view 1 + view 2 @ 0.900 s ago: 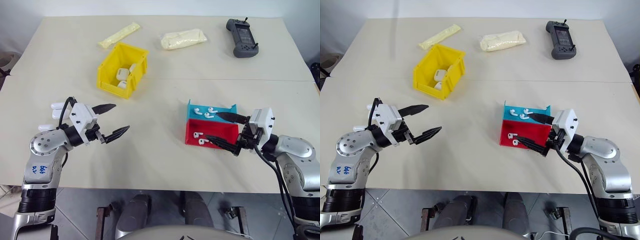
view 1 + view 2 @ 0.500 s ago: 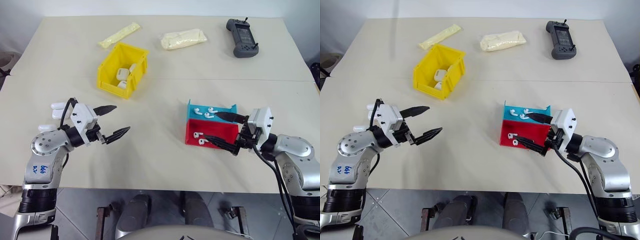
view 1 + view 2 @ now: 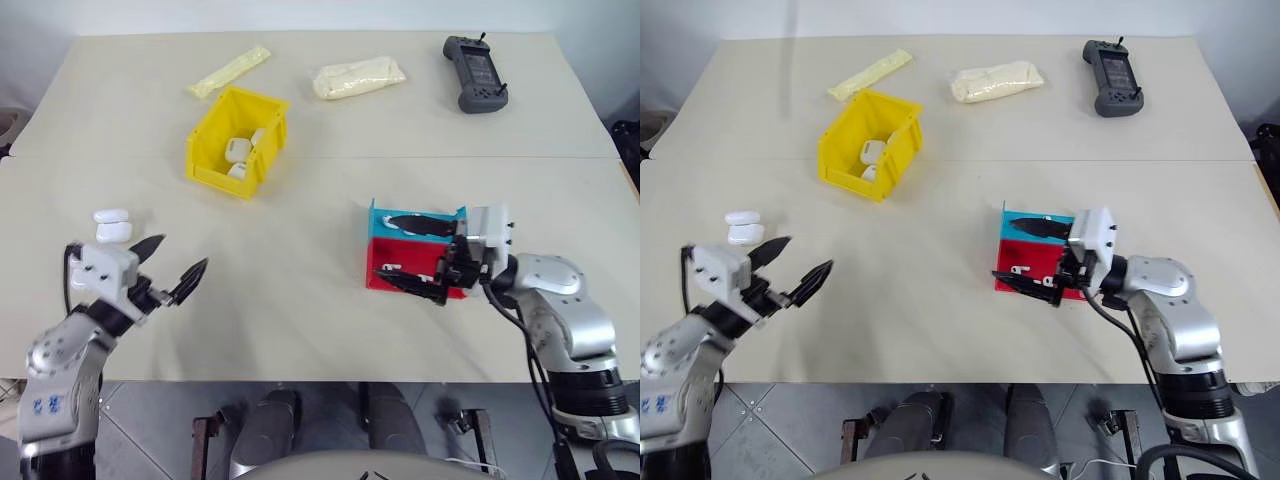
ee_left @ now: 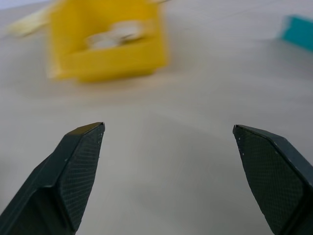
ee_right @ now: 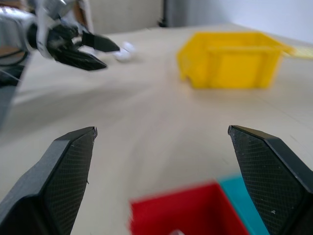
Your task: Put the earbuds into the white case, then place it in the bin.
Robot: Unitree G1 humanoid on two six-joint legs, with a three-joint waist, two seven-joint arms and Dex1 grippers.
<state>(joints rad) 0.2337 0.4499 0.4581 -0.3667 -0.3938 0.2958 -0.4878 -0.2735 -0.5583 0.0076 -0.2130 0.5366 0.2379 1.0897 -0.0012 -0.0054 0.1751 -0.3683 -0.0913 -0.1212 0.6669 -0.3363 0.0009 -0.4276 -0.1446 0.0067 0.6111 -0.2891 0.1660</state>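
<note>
A pale table (image 3: 300,320) carries one yellow bin (image 3: 236,140) upper left holding several white cases, two more white cases (image 3: 110,224) at left, and a red tray (image 3: 382,263) beside a blue tray (image 3: 378,213) with earbuds (image 3: 391,268). A black controller (image 3: 474,74) and two pale packets (image 3: 360,77) lie along the top. The left gripper (image 3: 172,268) hangs spread wide and empty near the two cases, while the right gripper (image 3: 405,252), equally wide and empty, hovers over the trays, partly hiding them.

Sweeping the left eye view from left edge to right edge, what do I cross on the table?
White cases → left claw, open → yellow bin → pale padded pouch → red tray with blue tray → right claw, open over those trays → grey handheld controller.
</note>
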